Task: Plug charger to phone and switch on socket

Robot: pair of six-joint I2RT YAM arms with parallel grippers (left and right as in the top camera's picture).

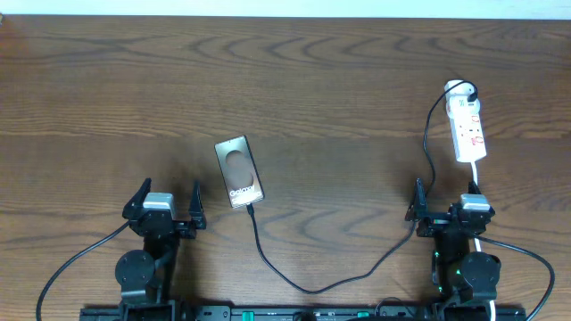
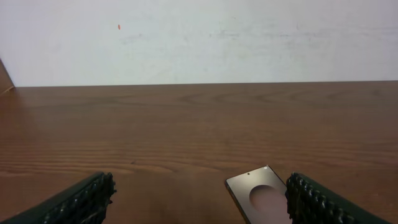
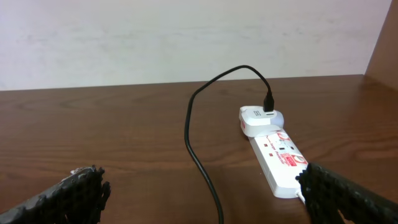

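Note:
The phone (image 1: 239, 171) lies flat on the table, a silvery slab with a round mark; its far end also shows in the left wrist view (image 2: 258, 193). The black charger cable (image 1: 312, 289) runs from the phone's near edge in a loop to a white adapter (image 3: 261, 118) on the far end of the socket strip (image 1: 467, 127). I cannot tell whether its tip is seated in the phone. My left gripper (image 1: 167, 207) rests open near the phone's left. My right gripper (image 1: 449, 207) stands open just before the socket (image 3: 280, 163), the charger cable (image 3: 200, 158) between its fingers' line.
The wooden table (image 1: 339, 80) stretches back to a white wall (image 2: 199, 37). The strip's white cord (image 1: 476, 178) runs towards my right arm's base. Both arm bases sit at the near edge.

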